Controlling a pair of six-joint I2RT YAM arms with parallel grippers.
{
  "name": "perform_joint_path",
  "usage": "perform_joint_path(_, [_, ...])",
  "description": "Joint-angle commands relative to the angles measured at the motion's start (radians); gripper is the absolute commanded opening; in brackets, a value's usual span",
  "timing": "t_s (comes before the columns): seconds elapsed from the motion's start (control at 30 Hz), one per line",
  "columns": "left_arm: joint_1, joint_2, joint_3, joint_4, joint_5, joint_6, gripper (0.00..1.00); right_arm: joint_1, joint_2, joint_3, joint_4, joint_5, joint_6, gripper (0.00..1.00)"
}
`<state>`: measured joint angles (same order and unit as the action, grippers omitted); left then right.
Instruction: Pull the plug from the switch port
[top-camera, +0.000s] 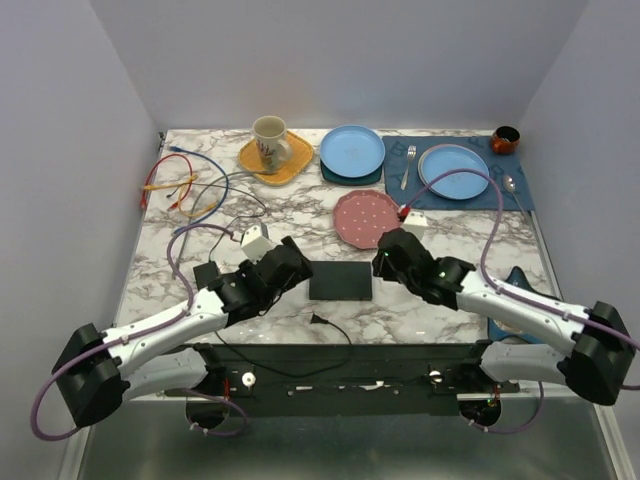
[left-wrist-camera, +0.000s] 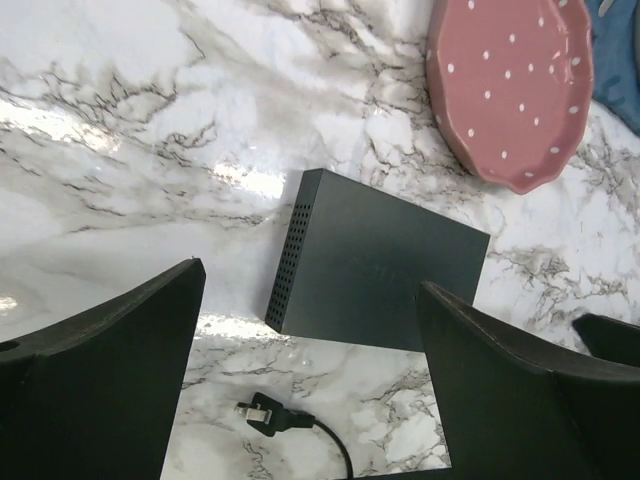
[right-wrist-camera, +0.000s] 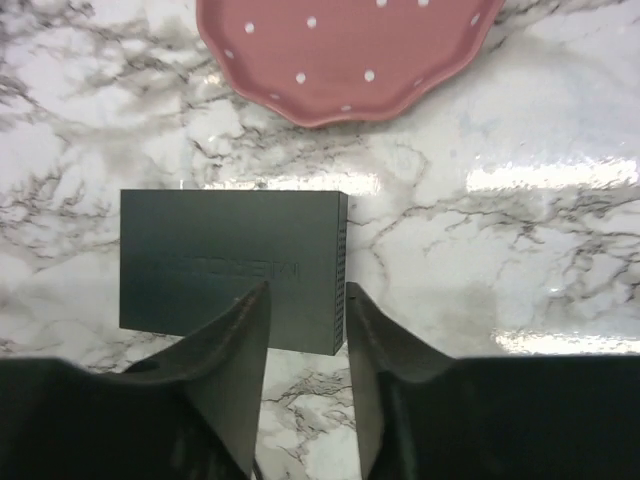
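Lying flat a little toward 6 o'clock from the middle of the bench (top-camera: 310, 215), the switch (top-camera: 340, 281) has an arm on either side. The left jaws are at its 9 o'clock and the right jaws at its 2 o'clock. The plug (top-camera: 318, 320) rests loose on the marble at the switch's 7 o'clock, apart from the box. Its black cable (top-camera: 340, 328) curls off toward 4 o'clock and the near edge. From that I judge the plug is already out of its port and the pull itself is done.

The left jaws stand spread wide and hold nothing. In the left wrist view their fingers (left-wrist-camera: 100, 380) frame the switch and the plug, with only air between them. The right jaws are parted just a little. Their fingers (right-wrist-camera: 225, 370) sit over the far right corner of the switch, and the slit between them shows its vented side and the bench, with no cable and nothing pinched. They do not touch the box.

That placement reads as left over from a bracing position, with one arm steadying the light box while the other drew the plug away. An unheld switch would likely slide on polished marble.

The pink dotted plate (top-camera: 365, 218) lies just beyond the switch at 12 o'clock, close enough for a careless retreat to nudge it.
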<state>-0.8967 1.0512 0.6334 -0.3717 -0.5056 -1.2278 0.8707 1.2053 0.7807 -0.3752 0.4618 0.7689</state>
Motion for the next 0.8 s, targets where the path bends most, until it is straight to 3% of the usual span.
perform_joint_path(0.0, [0.002, -0.08, 0.035, -0.073, -0.122, 0.08, 0.99, 0.005, -0.174, -0.012, -0.013, 0.114, -0.066, 0.5])
perform_joint_path(0.13, [0.008, -0.074, 0.055, -0.052, -0.071, 0.206, 0.99, 0.005, -0.259, -0.086, 0.102, 0.107, -0.248, 0.66])
perform_joint_path(0.2, [0.016, -0.04, 0.106, -0.065, -0.039, 0.278, 0.99, 0.007, -0.256, -0.077, 0.098, 0.112, -0.348, 0.66])
perform_joint_path(0.3, [0.019, -0.007, 0.156, -0.116, -0.019, 0.315, 0.99, 0.007, -0.288, -0.072, 0.079, 0.095, -0.372, 0.67])
perform_joint_path(0.4, [0.021, -0.023, 0.129, -0.072, 0.039, 0.34, 0.99, 0.007, -0.407, -0.145, 0.174, -0.004, -0.373, 0.67])
perform_joint_path(0.43, [0.021, -0.034, 0.117, -0.038, 0.055, 0.337, 0.99, 0.005, -0.444, -0.182, 0.265, -0.087, -0.366, 0.78])
perform_joint_path(0.47, [0.021, -0.045, 0.101, -0.021, 0.076, 0.332, 0.99, 0.005, -0.516, -0.261, 0.324, -0.135, -0.329, 1.0])
perform_joint_path(0.53, [0.024, -0.069, 0.075, 0.0, 0.091, 0.326, 0.99, 0.007, -0.575, -0.358, 0.518, -0.231, -0.292, 1.0])
perform_joint_path(0.6, [0.024, -0.079, 0.066, 0.001, 0.108, 0.346, 0.99, 0.007, -0.627, -0.434, 0.579, -0.227, -0.243, 1.0])
perform_joint_path(0.77, [0.025, -0.091, 0.068, -0.019, 0.124, 0.402, 0.99, 0.005, -0.61, -0.377, 0.44, -0.155, -0.267, 1.0])
